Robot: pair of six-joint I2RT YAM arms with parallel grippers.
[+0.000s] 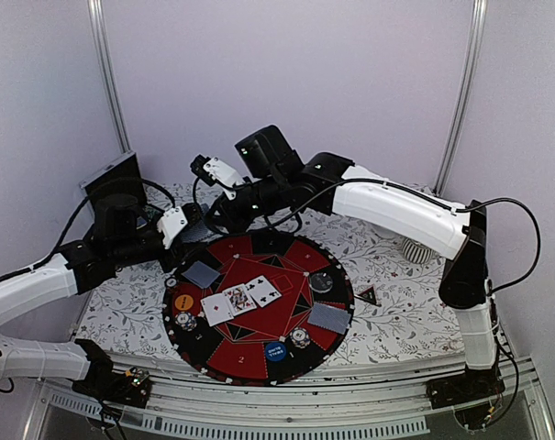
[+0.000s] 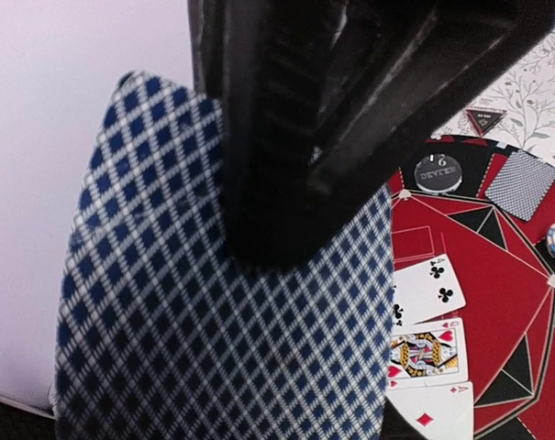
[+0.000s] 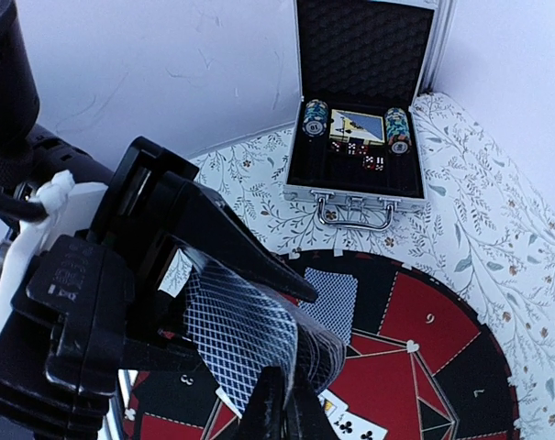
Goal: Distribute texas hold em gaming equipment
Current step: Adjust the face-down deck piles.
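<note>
My left gripper (image 1: 193, 234) hovers over the upper left edge of the round red-and-black mat (image 1: 259, 362), shut on a deck of blue-checked cards (image 2: 222, 339). One of its black fingers (image 3: 231, 247) lies along the deck (image 3: 245, 339). My right gripper (image 3: 282, 390) meets it there, shut on the edge of the deck's top card. On the mat lie three face-up cards (image 1: 240, 298), two face-down cards (image 1: 201, 273) (image 1: 327, 317), an orange button (image 1: 183, 301), a blue button (image 1: 275, 349), chips (image 1: 300, 337) and a dealer chip (image 2: 439, 174). The triangle marker (image 1: 367, 295) sits just off the mat's right edge.
An open metal case (image 3: 360, 197) with chip stacks and dice stands behind the mat at the back left. A ribbed grey cup (image 1: 416, 249) stands at the right, under my right arm. A flower-patterned cloth (image 1: 405, 316) covers the table, and white walls close it in.
</note>
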